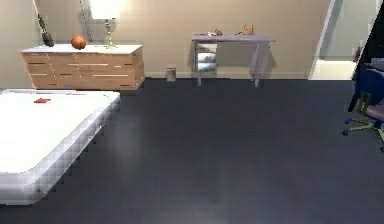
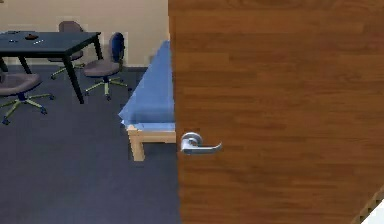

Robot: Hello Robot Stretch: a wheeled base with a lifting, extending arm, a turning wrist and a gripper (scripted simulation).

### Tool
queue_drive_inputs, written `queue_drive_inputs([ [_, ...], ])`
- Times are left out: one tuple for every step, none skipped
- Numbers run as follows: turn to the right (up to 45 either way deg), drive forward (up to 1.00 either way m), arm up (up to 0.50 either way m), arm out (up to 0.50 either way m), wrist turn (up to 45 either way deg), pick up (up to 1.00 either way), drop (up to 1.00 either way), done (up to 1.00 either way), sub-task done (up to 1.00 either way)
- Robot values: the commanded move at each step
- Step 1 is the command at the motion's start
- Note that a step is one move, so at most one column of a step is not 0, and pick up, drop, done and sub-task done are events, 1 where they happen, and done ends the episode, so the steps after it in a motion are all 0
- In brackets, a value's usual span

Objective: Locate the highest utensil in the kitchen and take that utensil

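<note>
A bedroom lies ahead in the forward view, and I make out no utensil here. A wooden dresser (image 1: 84,69) stands at the back left with an orange ball (image 1: 78,42), a dark bottle (image 1: 45,32) and a lamp (image 1: 108,25) on top. A grey desk (image 1: 232,42) stands against the far wall with small items on it.
A white bed (image 1: 45,128) fills the forward view's left. A doorway (image 1: 350,40) opens at the far right, beside an office chair (image 1: 372,105). In the arm side view a brown door (image 2: 280,110) with a metal handle (image 2: 198,143) stands close, beside a blue bed (image 2: 150,95), a dark table (image 2: 45,45) and chairs (image 2: 105,65).
</note>
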Motion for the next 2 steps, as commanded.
queue_drive_inputs([
  [18.0,0.0,0.0,0.0,0.0,0.0,0.0,0.0,0.0],
  [0.0,0.45,0.0,0.0,0.0,0.0,0.0,0.0,0.0],
])
